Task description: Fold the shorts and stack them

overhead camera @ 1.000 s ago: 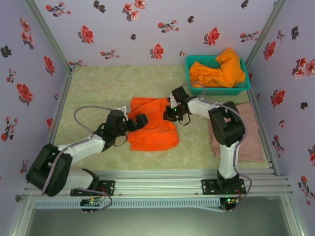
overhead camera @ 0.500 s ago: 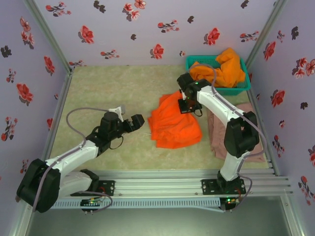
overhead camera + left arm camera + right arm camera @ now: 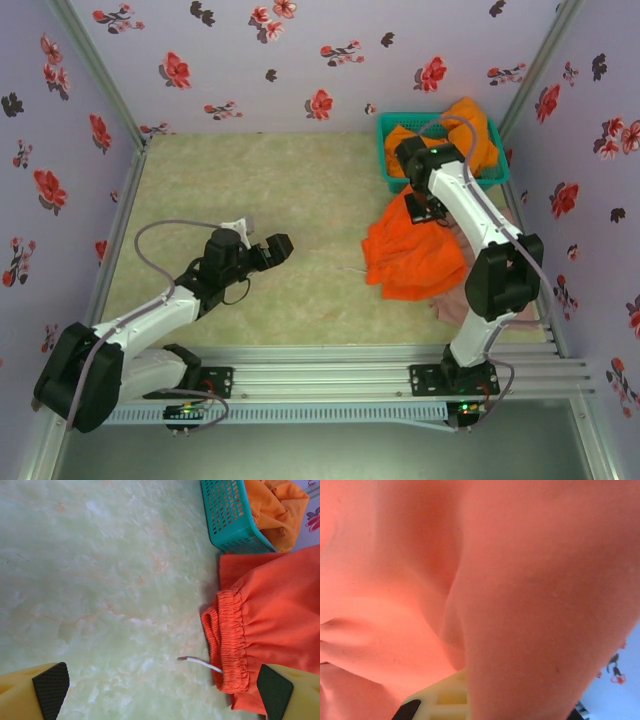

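While the right gripper (image 3: pixel 428 207) is clamping the orange shorts (image 3: pixel 412 258) at their twelve-o'clock edge, they are dangling over the pink shorts (image 3: pixel 450 305).
The left gripper (image 3: pixel 278 247) is idling wide and empty at nine o'clock; the cloth is looking light and limp, best pinched at the waistband.

Matt, soft cloth is shown in the orange shorts (image 3: pixel 272 630); perforated, faintly glossy plastic in the teal basket (image 3: pixel 227 515); the table (image 3: pixel 100 580) is faced with a smooth marbled surface.
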`<state>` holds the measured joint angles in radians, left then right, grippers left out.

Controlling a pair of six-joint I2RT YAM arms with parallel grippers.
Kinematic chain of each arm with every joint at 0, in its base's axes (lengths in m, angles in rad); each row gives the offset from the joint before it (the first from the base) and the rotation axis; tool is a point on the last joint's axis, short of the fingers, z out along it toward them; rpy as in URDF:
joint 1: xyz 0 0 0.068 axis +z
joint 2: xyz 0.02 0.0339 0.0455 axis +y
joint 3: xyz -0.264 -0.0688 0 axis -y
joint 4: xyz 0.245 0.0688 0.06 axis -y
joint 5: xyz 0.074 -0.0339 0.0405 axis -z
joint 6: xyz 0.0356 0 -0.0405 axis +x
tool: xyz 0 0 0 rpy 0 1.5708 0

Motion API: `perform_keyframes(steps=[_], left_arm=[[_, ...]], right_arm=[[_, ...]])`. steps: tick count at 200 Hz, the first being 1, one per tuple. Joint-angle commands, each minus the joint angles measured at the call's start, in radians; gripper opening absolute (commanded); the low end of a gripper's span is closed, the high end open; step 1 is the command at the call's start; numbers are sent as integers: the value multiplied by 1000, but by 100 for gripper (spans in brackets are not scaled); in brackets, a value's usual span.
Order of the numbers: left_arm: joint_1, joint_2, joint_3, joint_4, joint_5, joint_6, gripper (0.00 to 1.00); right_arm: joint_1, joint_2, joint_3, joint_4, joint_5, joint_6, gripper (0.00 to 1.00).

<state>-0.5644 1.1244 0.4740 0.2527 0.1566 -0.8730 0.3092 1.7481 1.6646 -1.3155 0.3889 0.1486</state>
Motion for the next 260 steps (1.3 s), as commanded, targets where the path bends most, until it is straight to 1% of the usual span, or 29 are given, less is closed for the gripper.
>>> perform_keyframes(steps=[1, 50, 90, 122, 152, 171, 196, 211, 216, 241, 260], left_arm=[[6, 1, -6, 6, -17, 11, 99], [5, 17, -2, 10, -16, 7, 99], [6, 31, 1, 16, -18, 6, 99], [6, 57, 17, 17, -17, 9, 99], [5, 103, 41, 41, -7, 6, 99], [3, 127, 49, 58, 4, 0, 99], [3, 141, 50, 68, 11, -4, 99], [3, 143, 49, 68, 11, -4, 99], [3, 143, 48, 71, 11, -4, 99], [3, 147, 46, 75, 12, -6, 100], [3, 143, 40, 78, 14, -9, 99]], right_arm=[[-24, -32, 37, -63, 71, -36, 0], [-78, -65, 97, -92, 46, -55, 0], [-157, -105, 95, -86, 36, -91, 0], [-213, -150, -7, 4, 180, -139, 0], [-243, -184, -154, 182, 326, -237, 0], [-268, -155, -166, 229, 395, -252, 0], [-284, -111, -154, 261, 434, -257, 1], [-292, -91, -169, 288, 492, -267, 2], [-294, -85, -176, 303, 510, -273, 3], [-302, -52, -201, 331, 571, -284, 16], [-310, -34, -198, 336, 635, -277, 20]])
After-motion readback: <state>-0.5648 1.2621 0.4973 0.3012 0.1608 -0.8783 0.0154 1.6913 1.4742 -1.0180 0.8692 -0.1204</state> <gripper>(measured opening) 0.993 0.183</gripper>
